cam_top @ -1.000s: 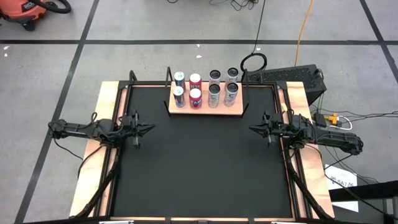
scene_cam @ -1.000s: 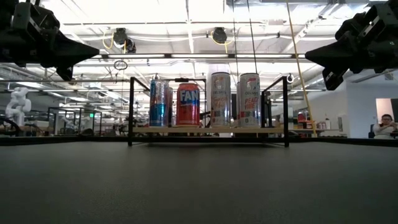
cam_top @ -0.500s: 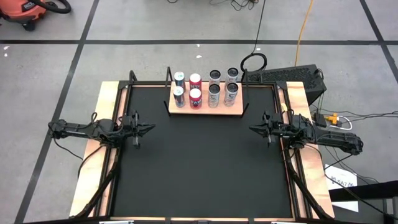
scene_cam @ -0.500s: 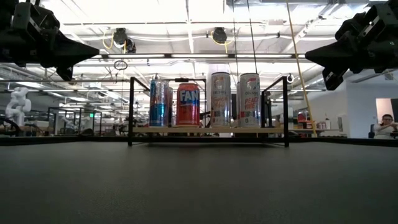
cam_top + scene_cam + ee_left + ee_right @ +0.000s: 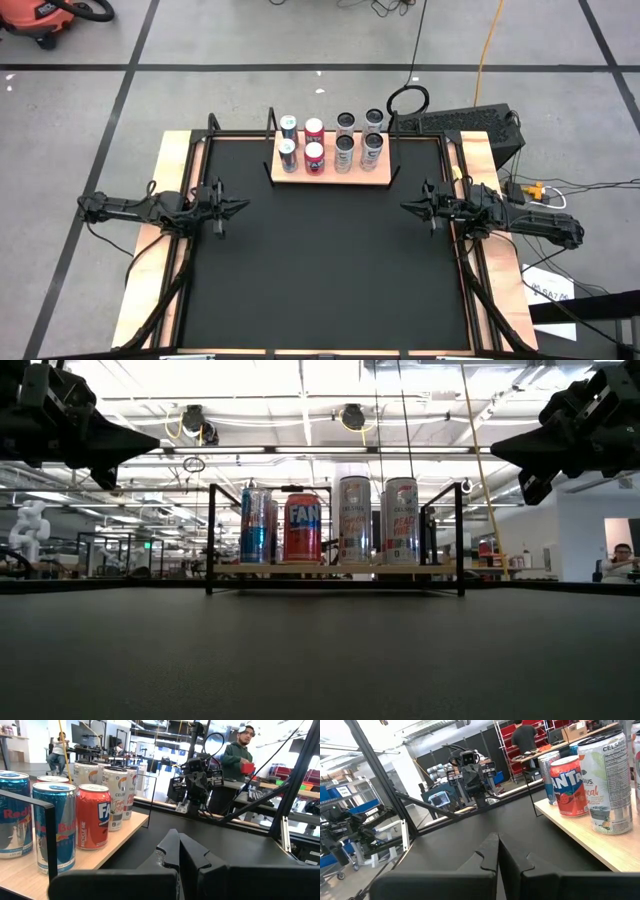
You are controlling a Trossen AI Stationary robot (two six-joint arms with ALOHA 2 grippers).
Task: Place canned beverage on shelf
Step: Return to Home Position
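The shelf, a small light-wood board with thin black uprights, stands at the far middle of the black tabletop. Several cans stand upright on it in two rows: blue-silver cans at its left, red cans beside them, pale cans at its right. They also show in the low view. My left gripper hovers shut and empty near the table's left edge. My right gripper hovers shut and empty near the right edge. Each is well clear of the shelf.
Black frame rails and light-wood strips edge the tabletop. A black box and cables lie beyond the far right corner. People stand in the room beyond the table. The black mat between the arms is bare.
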